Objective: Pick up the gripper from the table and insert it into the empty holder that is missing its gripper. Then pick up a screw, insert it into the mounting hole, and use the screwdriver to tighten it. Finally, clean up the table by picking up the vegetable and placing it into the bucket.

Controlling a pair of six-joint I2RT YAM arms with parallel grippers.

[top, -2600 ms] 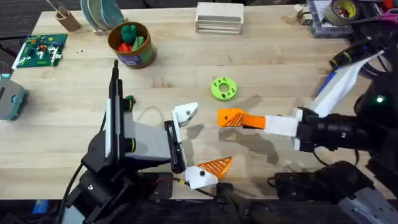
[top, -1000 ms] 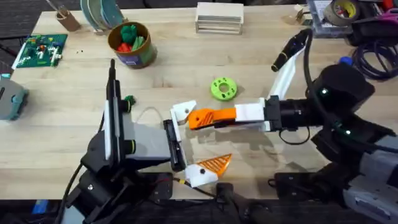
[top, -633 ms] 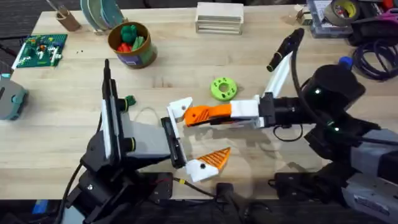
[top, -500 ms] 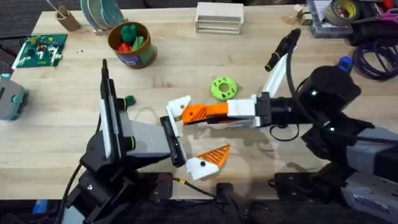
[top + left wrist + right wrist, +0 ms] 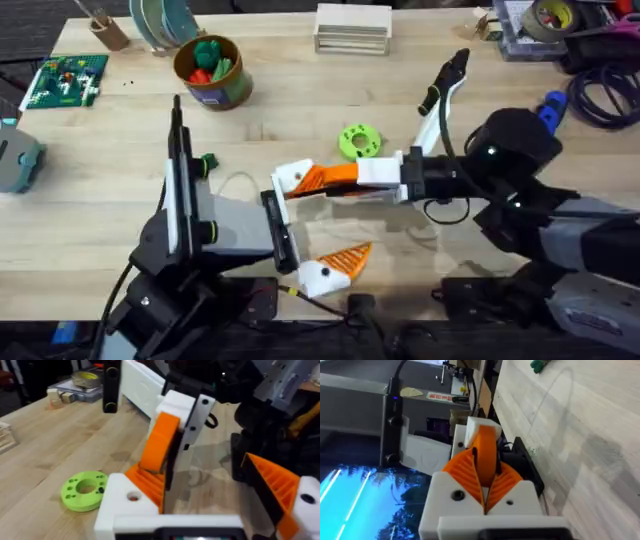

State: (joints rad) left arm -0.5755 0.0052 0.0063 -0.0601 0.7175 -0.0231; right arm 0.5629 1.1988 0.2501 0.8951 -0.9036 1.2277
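My right gripper point(image 5: 345, 180) is shut on the orange ribbed gripper point(image 5: 322, 178), held level above the table point(image 5: 470, 80). Its tip touches the white holder point(image 5: 292, 179), the far jaw of my left gripper point(image 5: 315, 222), which stands open. The near jaw carries its own orange finger point(image 5: 345, 264). In the left wrist view the gripper point(image 5: 159, 445) slants down against the holder point(image 5: 125, 507). In the right wrist view my pads point(image 5: 462, 475) clamp the gripper point(image 5: 485, 452). The small dark green vegetable point(image 5: 207, 162) lies just behind the left gripper. The bucket point(image 5: 212, 72) holds red and green toys.
A bright green holed disc point(image 5: 359, 141) lies just behind the two grippers. A circuit board point(image 5: 65, 80) is at the far left, a wooden block point(image 5: 352, 28) at the back, a box with tape point(image 5: 545, 20) and cables at the back right. A blue piece point(image 5: 549, 107) shows beside the right arm.
The right arm has carried the orange gripper leftward from mid-table until its tip meets the white holder. The left arm has shifted only slightly.
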